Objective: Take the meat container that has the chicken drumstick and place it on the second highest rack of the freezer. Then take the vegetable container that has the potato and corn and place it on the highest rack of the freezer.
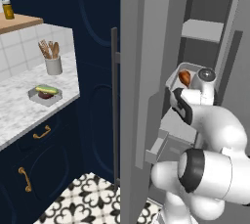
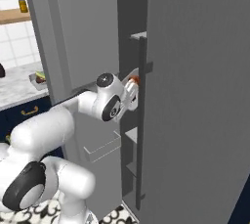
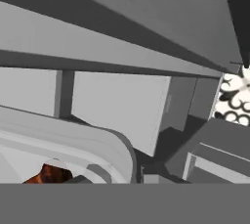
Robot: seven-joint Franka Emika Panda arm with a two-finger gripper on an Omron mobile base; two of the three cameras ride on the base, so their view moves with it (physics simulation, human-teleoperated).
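I count two trays. One is the meat container [image 1: 188, 74], up at the end of my arm inside the open freezer [image 1: 141, 71], with a single chicken drumstick [image 1: 184, 77] in it. The other is the vegetable container [image 1: 45, 94], sitting on the marble worktop [image 1: 19, 115] well to the left, holding one corn [image 1: 47, 89] cob and one potato [image 1: 45, 95] tucked under it.

From the left base view the wrist covers most of the meat container, so I see just its rounded rim and the orange-brown meat. The right base view gives me only a sliver of orange past the door's long handle [image 2: 141, 120]. The tool itself is hidden behind the wrist and tray in both base views, and in the hand view I cannot tell whether it is spread or pinching the tray. There, one curved tray corner [image 3: 117, 149] and a scrap of drumstick show, cut off below.

One utensil crock [image 1: 53, 64] stands near the wall.
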